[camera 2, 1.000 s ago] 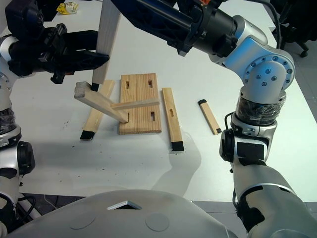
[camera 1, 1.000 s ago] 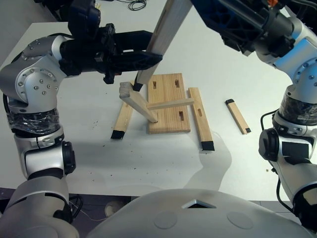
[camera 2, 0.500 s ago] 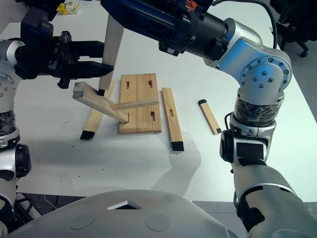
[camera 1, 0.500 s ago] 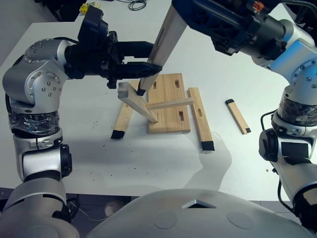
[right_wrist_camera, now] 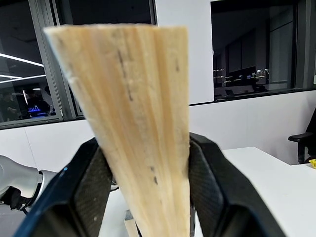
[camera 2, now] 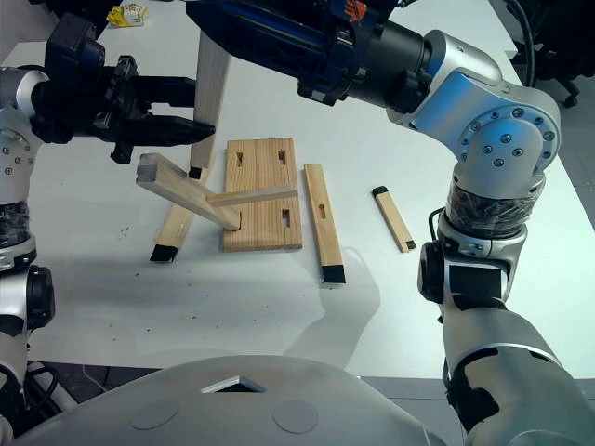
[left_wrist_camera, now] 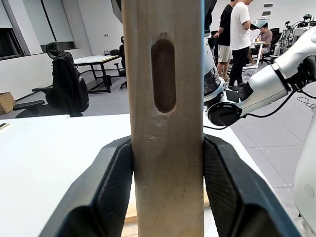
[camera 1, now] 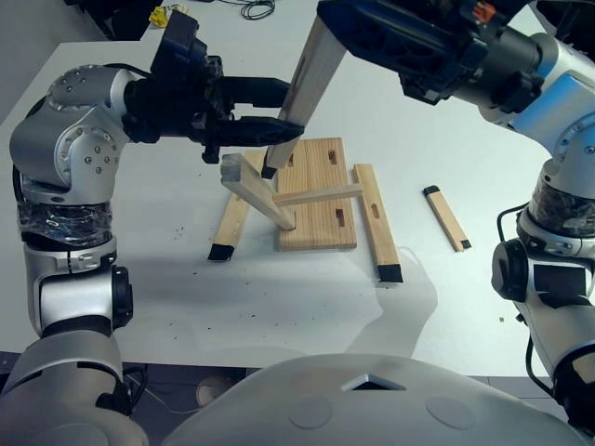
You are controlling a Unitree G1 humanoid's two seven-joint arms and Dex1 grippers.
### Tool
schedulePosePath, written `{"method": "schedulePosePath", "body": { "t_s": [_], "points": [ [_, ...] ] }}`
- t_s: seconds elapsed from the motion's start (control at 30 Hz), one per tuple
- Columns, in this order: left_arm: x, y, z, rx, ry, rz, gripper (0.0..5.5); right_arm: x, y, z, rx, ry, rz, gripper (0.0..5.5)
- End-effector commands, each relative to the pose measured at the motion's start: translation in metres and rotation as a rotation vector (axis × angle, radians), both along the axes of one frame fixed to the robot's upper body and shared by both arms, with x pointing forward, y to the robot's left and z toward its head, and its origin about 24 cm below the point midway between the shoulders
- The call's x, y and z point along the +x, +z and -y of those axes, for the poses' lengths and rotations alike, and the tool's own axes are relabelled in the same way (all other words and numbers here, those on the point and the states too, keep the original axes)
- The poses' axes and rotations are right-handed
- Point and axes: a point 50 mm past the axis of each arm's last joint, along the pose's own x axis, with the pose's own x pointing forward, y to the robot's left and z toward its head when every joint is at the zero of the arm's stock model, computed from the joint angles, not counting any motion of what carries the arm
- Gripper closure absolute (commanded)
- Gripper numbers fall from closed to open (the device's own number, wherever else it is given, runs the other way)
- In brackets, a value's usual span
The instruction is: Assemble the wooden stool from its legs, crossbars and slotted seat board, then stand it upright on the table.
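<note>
A long wooden leg (camera 1: 302, 88) with a black foot hangs nearly upright above the table, its foot just over the slotted seat board (camera 1: 316, 218). My left gripper (camera 1: 290, 110) is shut on its lower part, the pads (left_wrist_camera: 111, 187) pressing both sides below an oval slot. At the leg's upper end my right gripper (camera 2: 216, 28) is shut on it too, fingers (right_wrist_camera: 86, 192) flanking the wood (right_wrist_camera: 138, 123). Another leg (camera 1: 256, 189) leans out of a slot at the board's near left corner, with a thin crossbar (camera 1: 321, 194) stuck in it.
One leg (camera 1: 231, 223) lies flat left of the board and another (camera 1: 376, 223) lies along its right side. A short crossbar (camera 1: 446, 218) rests farther right. The near edge of the white table (camera 1: 279, 307) is bare.
My left gripper stayed shut on the lower part of the hanging leg. The leg's foot has shifted slightly toward the board.
</note>
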Motion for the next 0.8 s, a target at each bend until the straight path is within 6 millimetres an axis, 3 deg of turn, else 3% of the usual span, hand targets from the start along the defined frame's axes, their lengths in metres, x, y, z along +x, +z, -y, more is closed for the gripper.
{"method": "schedulePosePath", "body": {
  "t_s": [0.03, 0.53, 0.57, 0.8],
  "points": [
    [0.009, 0.004, -0.012, 0.059, 0.075, 0.032, 3.48, -0.001, 0.001, 0.012, -0.025, -0.008, 0.04, 3.35],
    [0.019, 0.003, -0.014, 0.047, 0.097, 0.029, 3.48, 0.005, -0.001, 0.021, 0.004, -0.04, 0.05, 3.41],
    [0.02, 0.002, -0.014, 0.049, 0.113, 0.027, 3.12, 0.006, -0.001, 0.022, 0.009, -0.047, 0.048, 3.41],
    [0.029, 0.002, -0.015, 0.056, 0.213, 0.04, 2.07, 0.012, -0.002, 0.023, 0.02, -0.101, 0.04, 3.42]
  ]
}}
